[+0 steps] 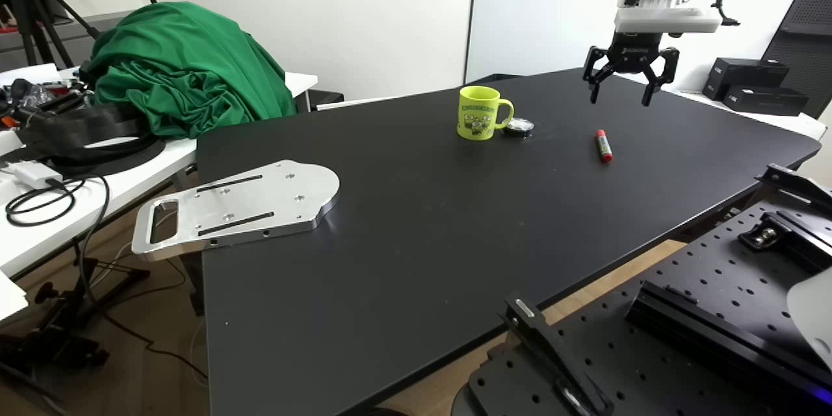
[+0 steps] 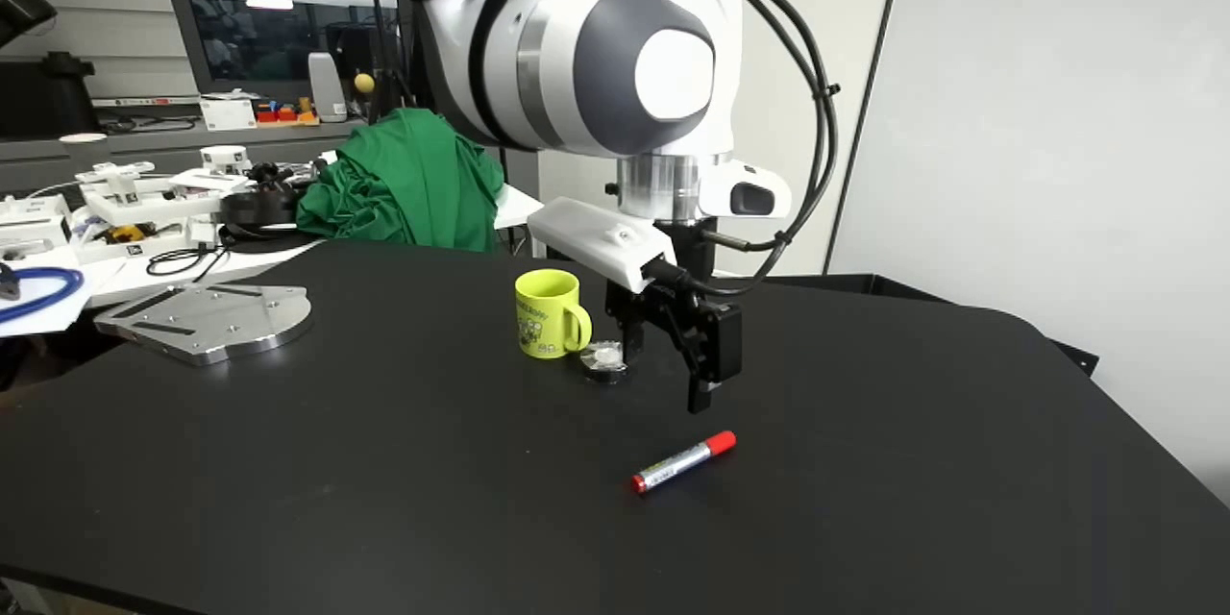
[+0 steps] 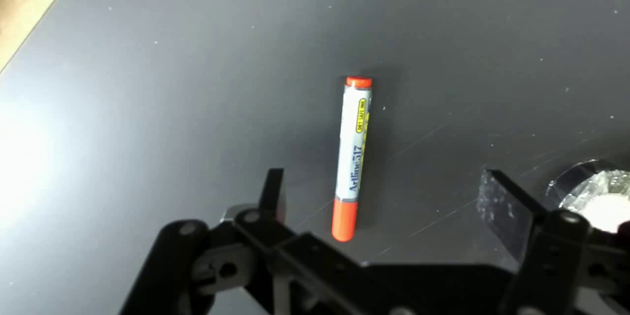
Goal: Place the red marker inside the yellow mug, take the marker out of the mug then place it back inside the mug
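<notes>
The red marker (image 1: 604, 145) lies flat on the dark table, with a whitish labelled barrel and red ends. It shows in both exterior views (image 2: 683, 461) and in the wrist view (image 3: 352, 157). The yellow mug (image 1: 476, 114) stands upright on the table, with its handle towards a small round object. It also shows in an exterior view (image 2: 545, 317) and is out of the wrist view. My gripper (image 1: 621, 99) is open and empty above the table, its fingers (image 2: 666, 380) pointing down. In the wrist view the marker's capped end lies between the spread fingertips (image 3: 381, 172), below them.
A small round black object with a whitish top (image 1: 518, 127) sits beside the mug's handle; it shows in the wrist view (image 3: 603, 197) too. A silver metal plate (image 1: 247, 201) lies at the table's edge. A green cloth (image 1: 188, 71) is heaped on a side table.
</notes>
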You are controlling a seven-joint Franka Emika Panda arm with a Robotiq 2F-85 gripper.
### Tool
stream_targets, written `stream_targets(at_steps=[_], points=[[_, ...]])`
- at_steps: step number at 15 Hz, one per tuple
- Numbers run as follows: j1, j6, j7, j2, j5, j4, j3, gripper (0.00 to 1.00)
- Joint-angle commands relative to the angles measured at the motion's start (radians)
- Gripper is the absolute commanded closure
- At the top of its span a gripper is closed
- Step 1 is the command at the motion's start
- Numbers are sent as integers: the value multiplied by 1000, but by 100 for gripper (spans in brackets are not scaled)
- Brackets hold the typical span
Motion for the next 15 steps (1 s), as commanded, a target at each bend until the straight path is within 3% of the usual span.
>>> stream_targets(at_steps=[1, 15], points=[[-58, 8, -50, 51, 127, 35, 63, 0], [-56, 85, -30, 247, 128, 119, 31, 0]])
